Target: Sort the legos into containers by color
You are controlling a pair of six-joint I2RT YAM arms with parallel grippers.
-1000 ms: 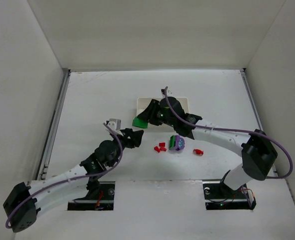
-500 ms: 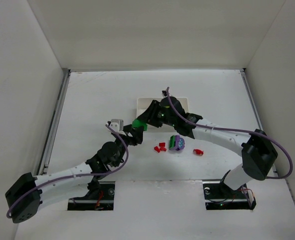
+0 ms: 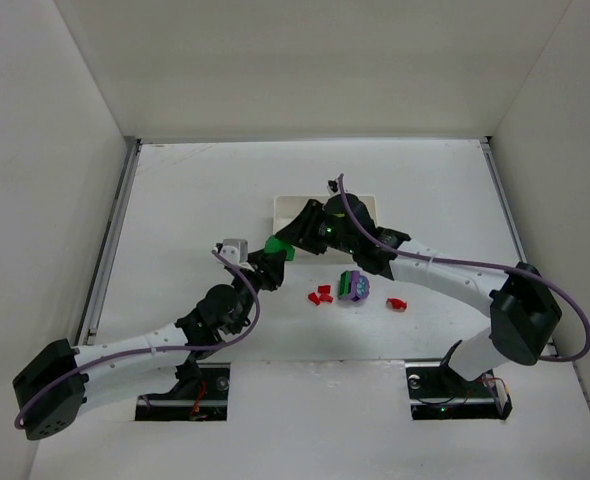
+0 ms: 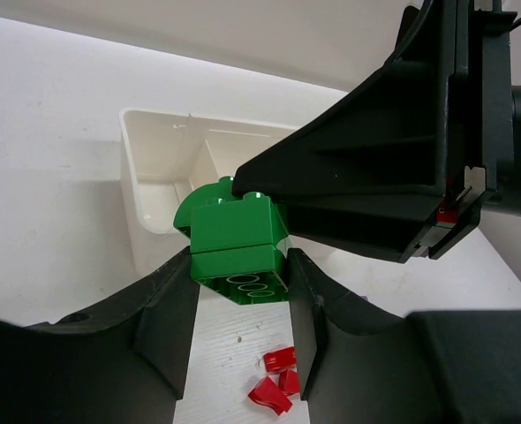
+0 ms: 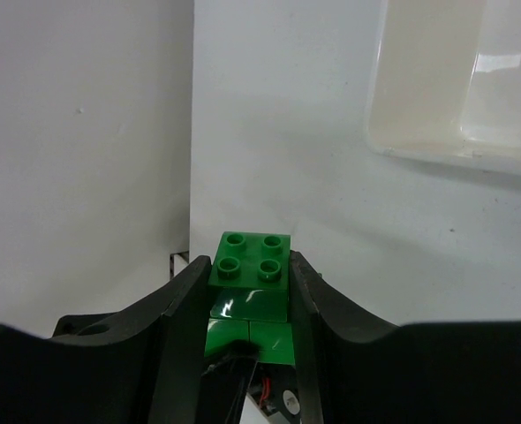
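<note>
A stack of green legos [image 3: 278, 246] hangs between both grippers just in front of the white tray's [image 3: 366, 206] left end. My right gripper [image 3: 289, 238] is shut on the upper green bricks [image 5: 252, 265], studs facing its camera. From below, my left gripper [image 4: 241, 265] is shut on the bottom green brick [image 4: 239, 256], with a finger pressed on each side. Several red legos [image 3: 321, 295] lie on the table under the stack, with one more red one [image 3: 396, 304] to the right. A purple and green clump [image 3: 353, 286] sits between them. The tray's compartments [image 4: 168, 168] look empty where visible.
White walls close in the table on the left, back and right. A metal rail [image 3: 110, 250] runs along the left edge. The right arm reaches across the tray's front and hides part of it.
My left gripper has moved only slightly at the green stack and closed its jaws on the bottom brick. The right gripper has held the stack almost still.
</note>
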